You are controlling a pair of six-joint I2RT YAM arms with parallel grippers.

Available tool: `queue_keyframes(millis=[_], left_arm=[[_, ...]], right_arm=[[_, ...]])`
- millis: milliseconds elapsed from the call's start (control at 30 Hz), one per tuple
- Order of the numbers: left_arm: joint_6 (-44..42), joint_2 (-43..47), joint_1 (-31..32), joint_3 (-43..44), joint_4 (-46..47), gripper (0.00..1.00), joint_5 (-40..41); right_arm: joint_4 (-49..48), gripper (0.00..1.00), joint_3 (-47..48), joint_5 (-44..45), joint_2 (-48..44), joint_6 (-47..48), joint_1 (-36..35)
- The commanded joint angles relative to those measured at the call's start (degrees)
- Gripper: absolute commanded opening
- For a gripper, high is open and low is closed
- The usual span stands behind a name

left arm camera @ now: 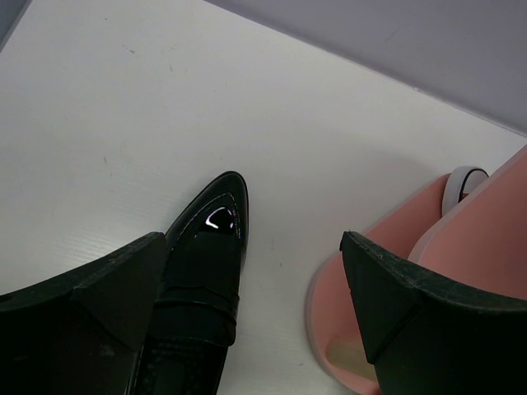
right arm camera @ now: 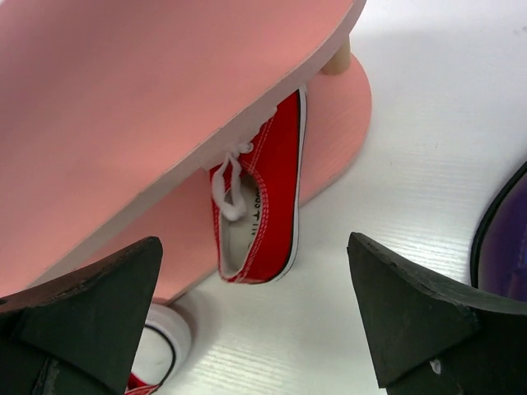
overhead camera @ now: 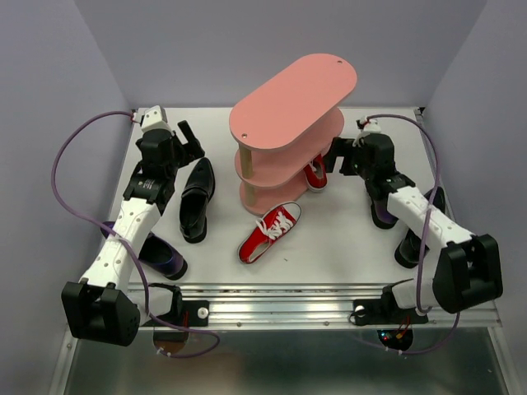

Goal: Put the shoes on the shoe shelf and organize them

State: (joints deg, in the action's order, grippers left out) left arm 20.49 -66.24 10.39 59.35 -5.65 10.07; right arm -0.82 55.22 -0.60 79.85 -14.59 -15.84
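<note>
Plainly, left fingers (left arm camera: 82,304) and right fingers (right arm camera: 412,304) spread wide, empty.

the left arm (overhead camera: 132,222) and right arm (overhead camera: 420,216) are white-linked, black-jointed, purple-cabled.

Red canvas sneaker (overhead camera: 315,174) on bottom tier of pink three-tier wooden shelf (overhead camera: 288,99): mostly hidden. Glossy purple shoe (overhead camera: 169,262) left of shelf: half under left arm (overhead camera: 123,234).
</note>
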Motion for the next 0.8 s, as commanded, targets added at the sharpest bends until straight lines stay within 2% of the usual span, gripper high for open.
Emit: queue_keyframes(millis=[0, 133, 267, 400, 567, 767], left_arm=[[0.34, 0.50, -0.02, 1.47, 1.26, 0.99, -0.57], [0.34, 0.14, -0.11, 1.29, 1.52, 0.99, -0.13], [0.51, -0.47, -0.11, 1.47, 1.52, 0.99, -0.22], [0.78, -0.47, -0.02, 1.38, 1.61, 0.99, -0.48], [0.87, -0.21, -0.11, 1.82, 1.43, 0.99, -0.49], [0.60, 0.05, -0.11, 2.35, 0.55, 0.99, 0.13]], right_arm=[[4.41, 1.00, -2.13, -2.12, -6.11, -2.99, -0.34], [7.06, 0.99, -5.38, -2.74, -9.54, -5.10, -0.95], [8.46, 0.99, -6.70, 0.24, -7.97, -4.13, -4.81], [8.82, 1.00, -5.66, 6.04, -2.00, -3.34, -11.75], [5.13, 1.00, -5.13, 8.85, 3.28, -5.10, -11.76], [4.95, 1.00, 0.49, 13.96, 11.36, -5.36, -11.76]])
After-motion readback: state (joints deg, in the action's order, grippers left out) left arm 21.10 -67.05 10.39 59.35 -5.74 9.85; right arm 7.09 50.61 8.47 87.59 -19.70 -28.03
